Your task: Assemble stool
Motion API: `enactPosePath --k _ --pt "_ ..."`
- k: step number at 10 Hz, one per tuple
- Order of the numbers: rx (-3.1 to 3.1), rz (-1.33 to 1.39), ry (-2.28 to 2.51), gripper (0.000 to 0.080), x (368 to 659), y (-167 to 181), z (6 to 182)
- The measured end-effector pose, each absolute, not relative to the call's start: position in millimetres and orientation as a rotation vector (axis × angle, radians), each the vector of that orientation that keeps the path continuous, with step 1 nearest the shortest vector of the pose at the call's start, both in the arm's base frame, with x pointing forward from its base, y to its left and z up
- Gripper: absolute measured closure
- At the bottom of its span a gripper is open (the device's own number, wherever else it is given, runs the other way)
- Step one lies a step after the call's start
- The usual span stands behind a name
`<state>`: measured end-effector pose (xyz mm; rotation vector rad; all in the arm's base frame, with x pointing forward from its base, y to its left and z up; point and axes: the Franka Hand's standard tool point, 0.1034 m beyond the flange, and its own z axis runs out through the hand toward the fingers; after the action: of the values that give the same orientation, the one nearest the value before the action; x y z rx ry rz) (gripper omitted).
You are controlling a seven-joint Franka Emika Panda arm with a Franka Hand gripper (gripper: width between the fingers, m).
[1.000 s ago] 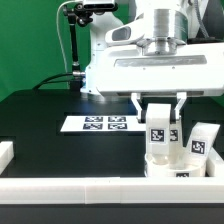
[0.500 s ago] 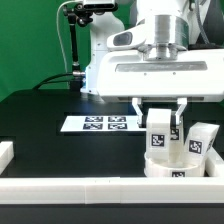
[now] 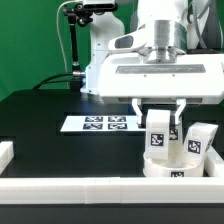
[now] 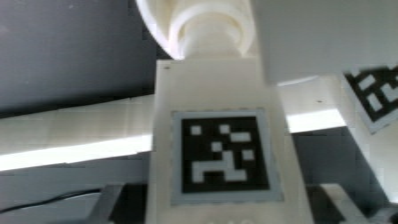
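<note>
Exterior view: the hand [image 3: 159, 122] was clamped on an upright leg [image 3: 158, 133] standing on the seat [image 3: 170, 162]. A second leg [image 3: 199, 141] stood beside the seat; the marker board [image 3: 100, 124] lay behind.

Wrist view: the gripped leg [image 4: 217, 130] filled the frame.

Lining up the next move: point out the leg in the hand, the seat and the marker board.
held leg [image 3: 158, 129]: exterior view, on its tagged face.
seat [image 3: 165, 167]: exterior view, on its front wall.
marker board [image 3: 100, 124]: exterior view, on its tagged top.

Black table [image 3: 40, 140] — marker board [image 3: 100, 124], seat [image 3: 172, 166], border bar [image 3: 90, 188]
</note>
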<state>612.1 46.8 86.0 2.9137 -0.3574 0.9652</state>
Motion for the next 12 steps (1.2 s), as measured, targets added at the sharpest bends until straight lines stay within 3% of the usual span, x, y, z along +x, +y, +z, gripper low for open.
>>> enactPosePath --k 1,2,3,8,10,12 --pt "2.917 0.952 -0.356 0.0456 611.0 46.8 84.1" --pt "2.921 0.941 -0.351 0.0271 611.1 46.1 84.4" --pt "2.934 0.920 -0.356 0.0172 612.7 43.3 92.0" --pt "2.973 0.871 -0.422 0.0151 623.1 26.0 123.0" --pt "2.974 0.849 -0.433 0.0151 631.4 7.9 128.0" --pt "2.980 0.844 -0.420 0.0151 629.8 13.5 126.2"
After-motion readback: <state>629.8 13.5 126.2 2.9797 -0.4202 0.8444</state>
